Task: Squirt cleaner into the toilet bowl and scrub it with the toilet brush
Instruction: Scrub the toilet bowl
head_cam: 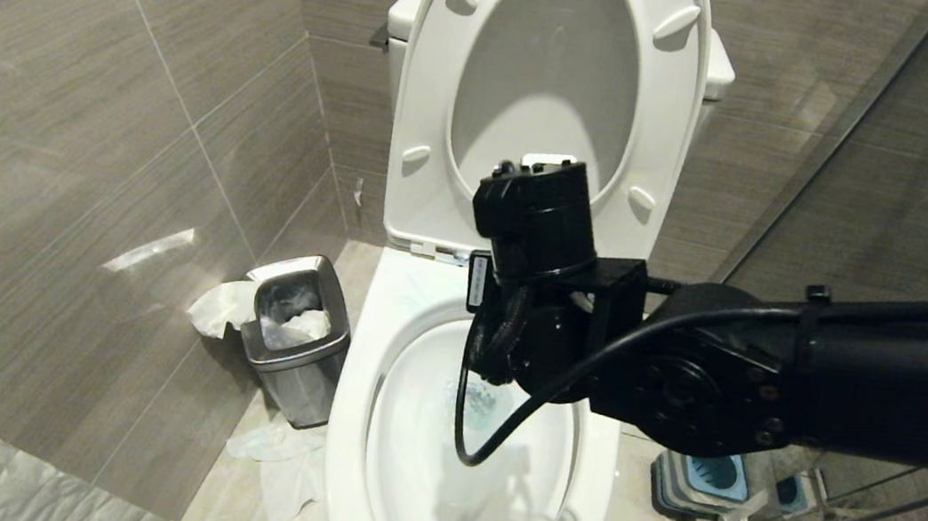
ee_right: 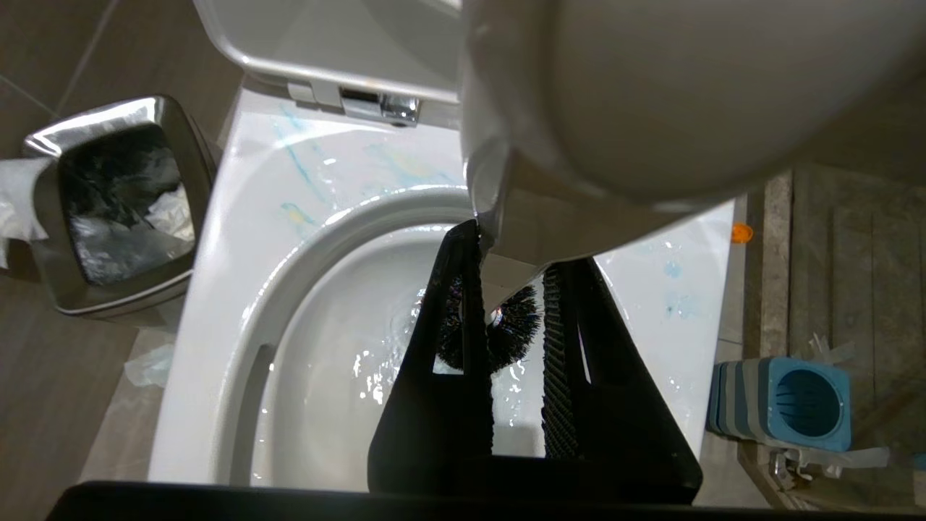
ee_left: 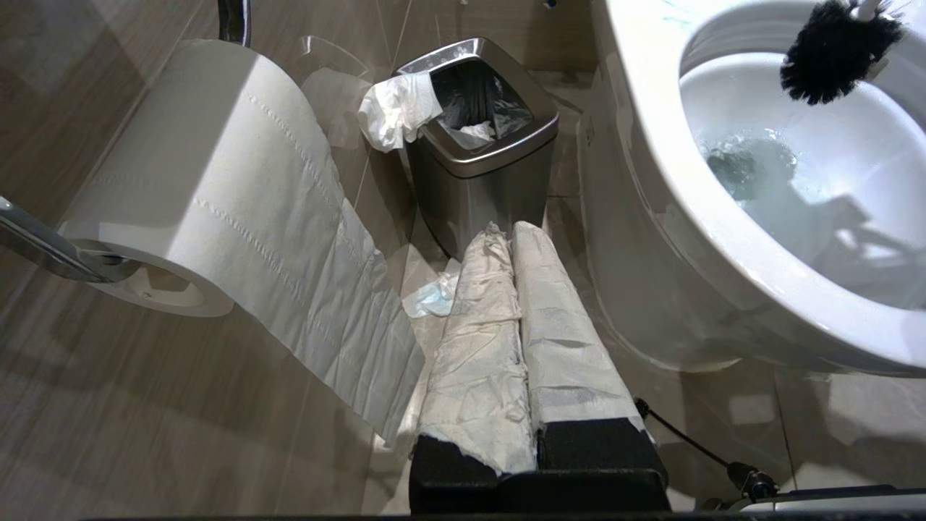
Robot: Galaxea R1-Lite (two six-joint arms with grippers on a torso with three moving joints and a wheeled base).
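The white toilet bowl (head_cam: 357, 390) stands with seat and lid (head_cam: 419, 93) raised and bluish water in the basin. My right arm (head_cam: 681, 379) reaches over it from the right, and its wrist hides the gripper in the head view. In the right wrist view my right gripper (ee_right: 517, 250) is shut on the white handle of the toilet brush (ee_right: 506, 333). The black bristle head (ee_left: 832, 51) hangs inside the basin just above the water. Blue streaks (ee_right: 304, 166) mark the rim; the cleaner itself is out of view. My left gripper (ee_left: 506, 231), its fingers wrapped in white, is shut and empty beside the bowl (ee_left: 651, 181).
A small steel bin (head_cam: 298, 328) stuffed with tissue stands left of the toilet, with paper (head_cam: 277, 451) on the floor by it. The blue-and-grey brush holder (ee_right: 788, 394) sits on the floor at the right, beside a glass partition (head_cam: 844, 167). A toilet roll (ee_left: 202, 181) hangs on the left wall.
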